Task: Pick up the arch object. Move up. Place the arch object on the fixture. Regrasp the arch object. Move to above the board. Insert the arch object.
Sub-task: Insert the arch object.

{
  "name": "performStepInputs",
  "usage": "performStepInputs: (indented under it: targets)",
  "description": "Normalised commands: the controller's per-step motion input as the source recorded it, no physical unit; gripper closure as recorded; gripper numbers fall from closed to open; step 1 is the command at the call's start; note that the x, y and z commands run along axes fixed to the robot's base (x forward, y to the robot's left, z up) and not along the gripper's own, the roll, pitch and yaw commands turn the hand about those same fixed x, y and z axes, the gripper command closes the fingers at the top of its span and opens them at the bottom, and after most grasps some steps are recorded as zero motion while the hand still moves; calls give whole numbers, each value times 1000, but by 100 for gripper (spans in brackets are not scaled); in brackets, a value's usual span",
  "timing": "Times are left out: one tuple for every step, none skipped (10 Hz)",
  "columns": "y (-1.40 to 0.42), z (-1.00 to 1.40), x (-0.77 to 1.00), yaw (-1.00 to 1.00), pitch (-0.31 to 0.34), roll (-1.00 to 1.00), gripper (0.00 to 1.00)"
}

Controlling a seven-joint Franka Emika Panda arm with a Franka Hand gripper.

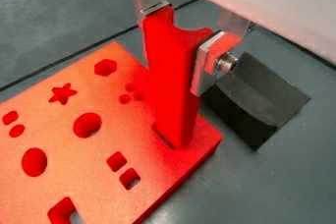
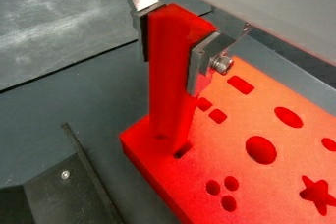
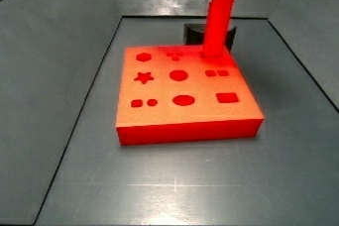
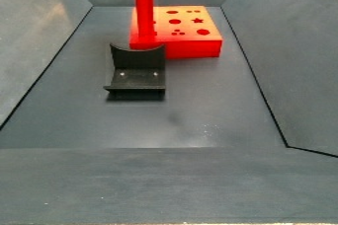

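The arch object [image 1: 171, 81], a bright red bar, stands upright with my gripper [image 1: 182, 36] shut on its upper part; silver fingers [image 1: 207, 63] press both sides. Both wrist views show this grip, and the gripper [image 2: 174, 43] sits high above the board [image 2: 276, 159]. The bar's lower end meets the board [image 1: 79, 140] at a small slot near a corner; how deep it sits I cannot tell. In both side views the arch object [image 3: 221, 17] rises straight from the board [image 3: 185, 96]. The fixture [image 4: 136, 68] stands beside the board, apart from the bar.
The board's top carries star, round and rectangular cutouts [image 3: 183, 74]. The dark fixture [image 1: 256, 100] lies just past the board's corner, close to the bar. Sloping grey walls [image 4: 53, 41] enclose the floor [image 4: 199, 111] on all sides.
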Motion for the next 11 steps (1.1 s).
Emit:
performStepInputs:
  targets:
    - [0,-489,0,-49,-126,-20,100]
    - [0,-397,-226,-63,-130,0,100]
    - [0,-214,-369,-37,-114,0,100]
    - [0,-163,-331,-60,-116,-1,100]
    - [0,-203,-289,-51,-149,-33,100]
    - [-29,-340,0,-74,-133,-81,100]
    - [-6,-440,0,-54,-121,-26,100]
    - [0,-523,0,0,-161,0,100]
    - [0,-374,-77,0,-154,13,100]
    - [0,-271,-126,0,-346,-91,100]
    - [0,-6,0,0,-24,0,100]
